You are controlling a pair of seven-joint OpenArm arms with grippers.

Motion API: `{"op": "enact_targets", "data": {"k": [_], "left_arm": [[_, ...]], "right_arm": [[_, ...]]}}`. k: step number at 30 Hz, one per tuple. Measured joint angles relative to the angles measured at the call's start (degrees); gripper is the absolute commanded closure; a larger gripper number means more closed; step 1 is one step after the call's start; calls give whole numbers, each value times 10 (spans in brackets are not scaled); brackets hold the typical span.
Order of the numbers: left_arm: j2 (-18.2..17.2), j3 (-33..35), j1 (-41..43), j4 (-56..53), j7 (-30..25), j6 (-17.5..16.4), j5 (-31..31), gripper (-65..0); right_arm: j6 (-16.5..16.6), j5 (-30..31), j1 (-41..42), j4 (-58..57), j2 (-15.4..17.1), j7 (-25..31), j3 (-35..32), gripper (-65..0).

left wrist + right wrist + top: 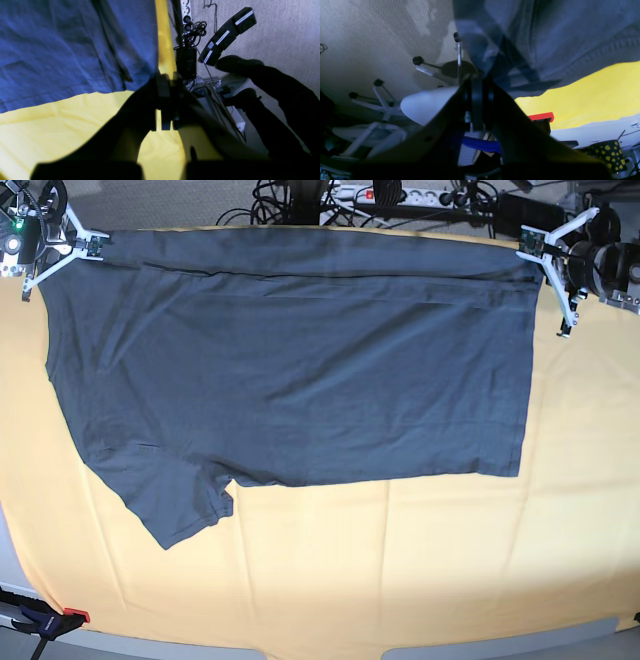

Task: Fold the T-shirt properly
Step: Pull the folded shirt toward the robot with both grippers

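Over the yellow table cover we see the T-shirt, its far edge held up off the table, stretched between our two grippers. Our left gripper pinches the far corner at the hem end; our right gripper is clamped on the opposite far corner.

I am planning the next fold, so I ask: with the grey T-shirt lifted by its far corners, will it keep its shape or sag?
The T-shirt will probably sag: thin cloth, creased. It looks light. It may drag and bunch on the yellow cover rather than slide cleanly.
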Motion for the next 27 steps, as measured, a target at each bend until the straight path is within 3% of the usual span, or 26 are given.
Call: {"op": "enact_targets", "data": {"k": [6, 9, 17, 20, 27], "left_arm": [[0, 0, 0, 20, 0, 0, 8, 0], [0, 0, 0, 31, -11, 0, 3, 0], [0, -1, 46, 33, -11, 2, 5, 0], [0, 0, 73, 33, -10, 0, 46, 0], [0, 0, 73, 30, -11, 0, 72, 0]], "right_arm": [[1, 5, 0, 1, 33, 0, 0, 0], [3, 48, 0, 1, 43, -12, 0, 0], [18, 77, -1, 1, 44, -26, 0, 0], [18, 77, -1, 1, 44, -26, 0, 0], [18, 77, -1, 1, 44, -26, 0, 0]]}}
